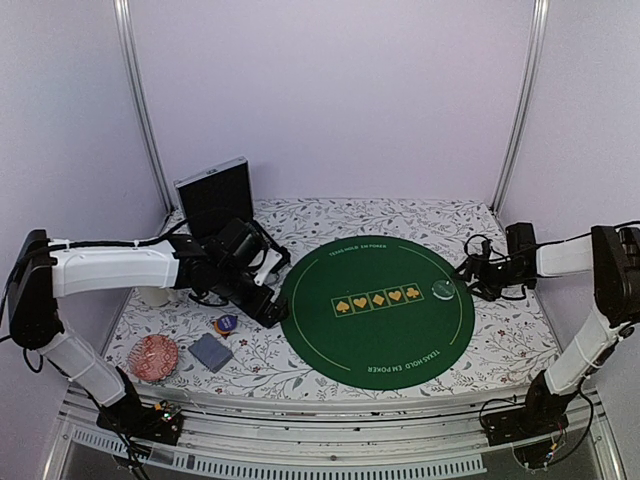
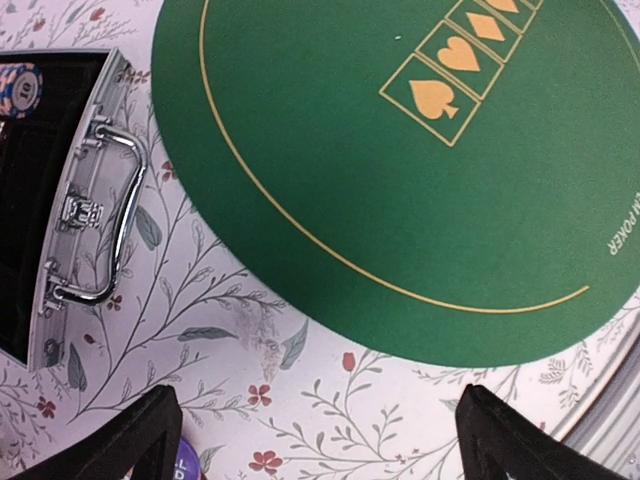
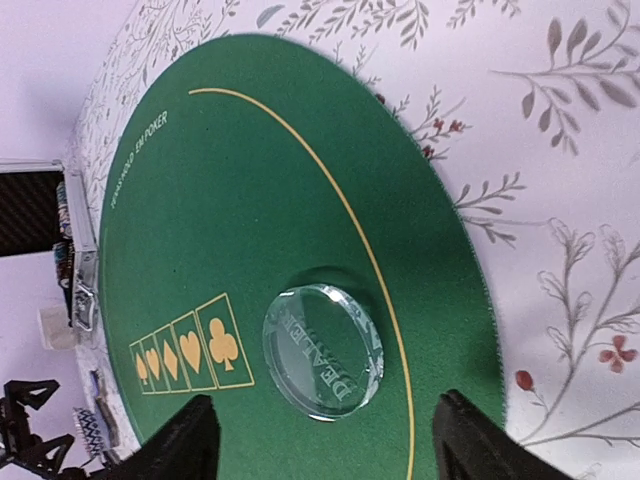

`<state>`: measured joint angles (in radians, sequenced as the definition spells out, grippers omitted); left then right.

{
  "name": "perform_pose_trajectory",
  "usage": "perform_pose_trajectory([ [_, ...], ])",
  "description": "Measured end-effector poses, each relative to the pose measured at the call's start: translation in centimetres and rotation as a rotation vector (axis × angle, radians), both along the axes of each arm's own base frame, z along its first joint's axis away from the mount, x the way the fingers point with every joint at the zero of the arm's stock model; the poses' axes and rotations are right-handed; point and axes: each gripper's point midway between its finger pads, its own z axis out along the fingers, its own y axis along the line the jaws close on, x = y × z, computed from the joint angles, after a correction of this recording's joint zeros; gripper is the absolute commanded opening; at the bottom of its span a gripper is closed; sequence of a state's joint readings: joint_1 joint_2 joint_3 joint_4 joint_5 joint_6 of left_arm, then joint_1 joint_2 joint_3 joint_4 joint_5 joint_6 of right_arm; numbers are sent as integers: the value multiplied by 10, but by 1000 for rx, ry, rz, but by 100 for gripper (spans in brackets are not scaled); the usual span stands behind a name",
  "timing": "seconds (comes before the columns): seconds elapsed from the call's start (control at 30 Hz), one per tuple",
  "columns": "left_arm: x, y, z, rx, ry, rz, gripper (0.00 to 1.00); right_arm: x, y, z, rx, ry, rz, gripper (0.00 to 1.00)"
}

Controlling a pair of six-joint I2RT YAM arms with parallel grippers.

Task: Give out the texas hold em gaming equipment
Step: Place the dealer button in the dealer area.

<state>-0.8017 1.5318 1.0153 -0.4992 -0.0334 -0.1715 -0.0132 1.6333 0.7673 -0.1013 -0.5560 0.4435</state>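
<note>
The step in hand looks to be the placing of the dealer button (image 3: 323,352). It lies flat on the green mat (image 1: 377,335), just beside the row of five gold suit boxes, at the side of the club. The right gripper (image 3: 322,445) hangs low behind it with fingers wide; they do not touch it, so I judge this piece is delivered.

The next move would call for the right arm to draw back without pushing the button. The left gripper (image 2: 315,440), also spread wide and holding nothing, hovers over the flowered cloth (image 1: 500,330) by the mat's edge, near the open case (image 1: 213,195). It would have to reach for the purple disc on the cloth beside the cards (image 1: 210,352).

The button is a thick clear disc, glassy and slippery-looking. The mat is felt-like and round. The case has a metal rim and handle.
</note>
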Motion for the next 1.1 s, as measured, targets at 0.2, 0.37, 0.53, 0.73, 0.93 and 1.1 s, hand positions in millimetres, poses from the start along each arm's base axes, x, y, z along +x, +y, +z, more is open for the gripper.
perform_pose_trajectory([
  [0.2,17,34,-13,11,41,129,98,5,7,43,-166,-86,36,99],
  [0.37,21,69,-30,32,90,245,98,-3,23,63,-261,-117,80,99],
  [0.53,20,107,-46,54,131,370,98,-15,31,66,-293,-107,109,99],
  [0.73,13,119,-60,70,162,405,88,-20,36,64,-296,-92,125,99],
  [0.93,13,116,-68,65,174,398,75,-22,36,64,-297,-86,129,99],
  [1.1,14,115,-73,67,174,390,67,-22,37,64,-295,-87,132,99],
])
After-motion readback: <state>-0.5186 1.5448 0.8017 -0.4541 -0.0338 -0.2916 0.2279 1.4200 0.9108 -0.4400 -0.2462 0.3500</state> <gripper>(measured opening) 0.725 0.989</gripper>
